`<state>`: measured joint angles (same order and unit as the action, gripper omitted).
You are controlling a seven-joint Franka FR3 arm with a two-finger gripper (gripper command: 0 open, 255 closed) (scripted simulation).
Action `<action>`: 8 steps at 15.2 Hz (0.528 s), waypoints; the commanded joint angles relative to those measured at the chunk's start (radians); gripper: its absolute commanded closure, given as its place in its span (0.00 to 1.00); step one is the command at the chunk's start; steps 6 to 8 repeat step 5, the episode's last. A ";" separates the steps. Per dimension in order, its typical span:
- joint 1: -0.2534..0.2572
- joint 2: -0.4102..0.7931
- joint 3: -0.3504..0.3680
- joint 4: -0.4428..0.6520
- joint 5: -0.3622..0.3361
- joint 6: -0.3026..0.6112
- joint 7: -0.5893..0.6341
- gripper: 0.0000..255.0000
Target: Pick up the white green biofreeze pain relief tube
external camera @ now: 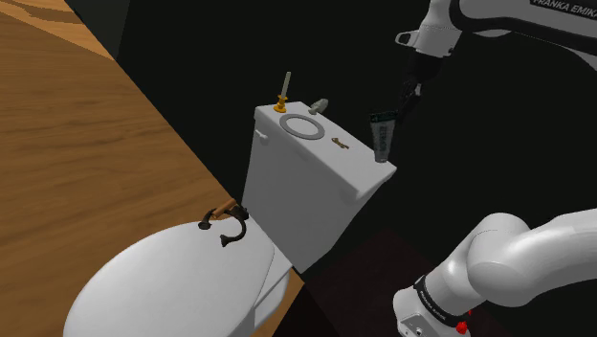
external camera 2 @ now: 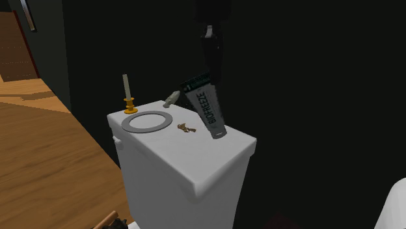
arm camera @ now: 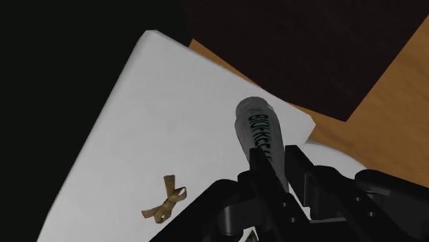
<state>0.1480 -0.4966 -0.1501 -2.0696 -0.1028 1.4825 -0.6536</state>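
Lettering in dark green was read along the pale grey tube (external camera 2: 207, 107), which was seen tilted over the white toilet tank lid (external camera 2: 169, 153), near the lid's corner at the second exterior view's right. Its cap end was lowest and its flat crimped end was raised toward that view's left. The tube was clasped by its upper part between the two black fingers of the tool (external camera 2: 213, 79), which were closed on it.

In the wrist view the body was seen running straight out from between the fingers. The long axis was thus judged to lie nearly along the tool's reach, with the cap pointing away toward the lid. A lift straight up was judged to be what the pick-up called for.

Whether the cap touched the lid or hung just clear of it could not be settled. The tool's upper part was lost against the black area behind it.

Just beside the tube on the lid a small tan bow-shaped piece (external camera 2: 187, 128) was noted. A grey ring (external camera 2: 148, 121) and a candle in a gold holder (external camera 2: 128, 97) were noted farther off.
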 commanded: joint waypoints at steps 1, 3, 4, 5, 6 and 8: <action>0.001 0.008 0.001 0.033 0.001 -0.025 -0.002 1.00; 0.001 0.016 0.002 0.067 0.003 -0.051 -0.003 1.00; 0.001 0.016 0.002 0.070 0.003 -0.053 -0.003 1.00; 0.001 0.017 0.002 0.070 0.003 -0.053 -0.003 1.00; 0.001 0.017 0.002 0.070 0.003 -0.053 -0.003 1.00; 0.001 0.017 0.002 0.070 0.003 -0.053 -0.003 1.00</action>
